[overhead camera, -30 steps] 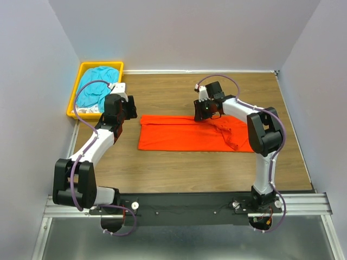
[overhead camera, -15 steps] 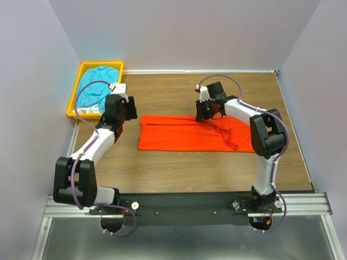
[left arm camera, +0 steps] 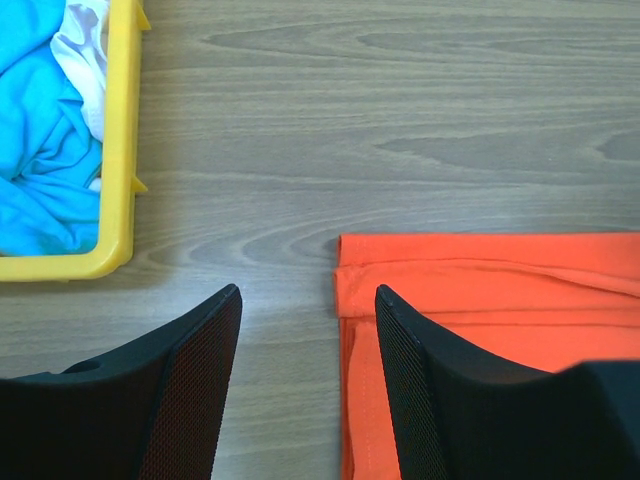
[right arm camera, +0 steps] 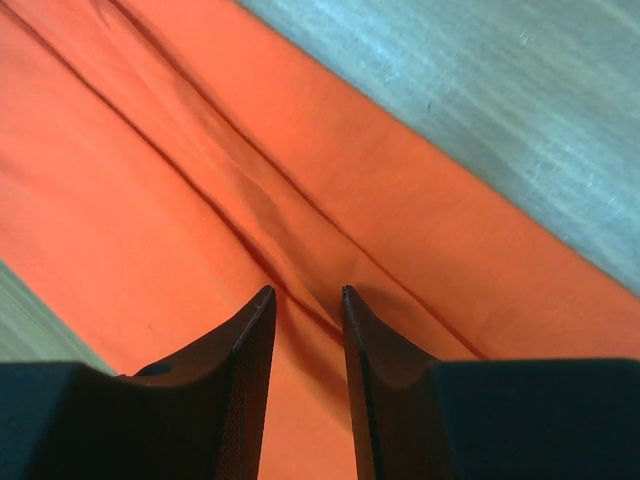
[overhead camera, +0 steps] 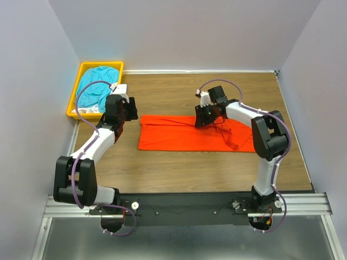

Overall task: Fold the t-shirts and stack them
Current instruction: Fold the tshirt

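**Clerk:** Item one, orange shirt (overhead camera: 179, 135)?

**Checker:** It lay mid-table (overhead camera: 162, 92) as a long flat band running 9 to 3 o'clock. It looked folded lengthwise and was rumpled toward the 3 o'clock end. Not yet a square.

**Clerk:** Item two, right gripper (right arm camera: 306, 295)?

**Checker:** It was down on the band's 12 o'clock edge, near the middle. The jaws were narrow, with the tips astride a raised crease. I could not tell whether any cloth was nipped between them. It was likely placed there to lift that edge or press the ridge flat.

**Clerk:** Item three, left gripper (left arm camera: 308, 300)?

**Checker:** Its jaws were wide, with nothing in them. It hung over bare wood at the band's 10 o'clock corner, one finger just overlapping the hem. It was probably posted there to take that corner for the crosswise fold.

**Clerk:** Other stock?

**Checker:** The teal shirt (overhead camera: 97, 86) was bunched in the bin (overhead camera: 102, 63) at the table's 10 o'clock, with white cloth (left arm camera: 85, 45) tucked beside it. Both were unfolded, presumably waiting their turn. No stack had been begun.
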`<state>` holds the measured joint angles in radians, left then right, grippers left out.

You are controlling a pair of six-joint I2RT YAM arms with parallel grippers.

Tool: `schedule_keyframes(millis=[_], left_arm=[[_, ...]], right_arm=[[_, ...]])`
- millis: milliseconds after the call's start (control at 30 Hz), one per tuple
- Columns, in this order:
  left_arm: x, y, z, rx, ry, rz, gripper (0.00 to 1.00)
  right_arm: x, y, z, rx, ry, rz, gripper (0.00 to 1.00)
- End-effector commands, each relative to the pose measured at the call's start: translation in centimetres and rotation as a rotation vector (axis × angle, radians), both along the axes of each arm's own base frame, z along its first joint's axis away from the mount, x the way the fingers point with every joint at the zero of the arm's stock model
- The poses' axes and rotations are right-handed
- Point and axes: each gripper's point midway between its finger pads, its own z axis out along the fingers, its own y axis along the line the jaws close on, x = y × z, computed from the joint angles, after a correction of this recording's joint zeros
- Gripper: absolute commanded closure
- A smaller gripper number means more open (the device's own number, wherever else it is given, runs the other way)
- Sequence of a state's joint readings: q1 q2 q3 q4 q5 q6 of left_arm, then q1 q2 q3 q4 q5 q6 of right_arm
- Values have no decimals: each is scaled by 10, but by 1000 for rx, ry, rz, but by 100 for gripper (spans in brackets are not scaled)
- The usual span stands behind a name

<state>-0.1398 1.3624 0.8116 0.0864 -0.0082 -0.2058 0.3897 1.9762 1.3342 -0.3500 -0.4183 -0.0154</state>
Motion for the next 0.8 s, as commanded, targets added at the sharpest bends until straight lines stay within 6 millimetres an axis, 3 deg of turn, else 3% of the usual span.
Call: schedule_keyframes(millis=[0, 233, 567, 767], left_arm=[[7, -8, 10, -9, -19, -38, 36], [7, -9, 7, -13, -7, -42, 36], [7, -14, -21, -29, 95, -50, 37], [8, -11, -19, -16, 88, -42, 37]], right_arm=[[-16, 3, 10, 24, 25, 16, 60], [-21, 2, 15, 32, 24, 21, 60], [-15, 2, 19, 25, 7, 14, 60], [-17, -1, 17, 0, 1, 4, 59]])
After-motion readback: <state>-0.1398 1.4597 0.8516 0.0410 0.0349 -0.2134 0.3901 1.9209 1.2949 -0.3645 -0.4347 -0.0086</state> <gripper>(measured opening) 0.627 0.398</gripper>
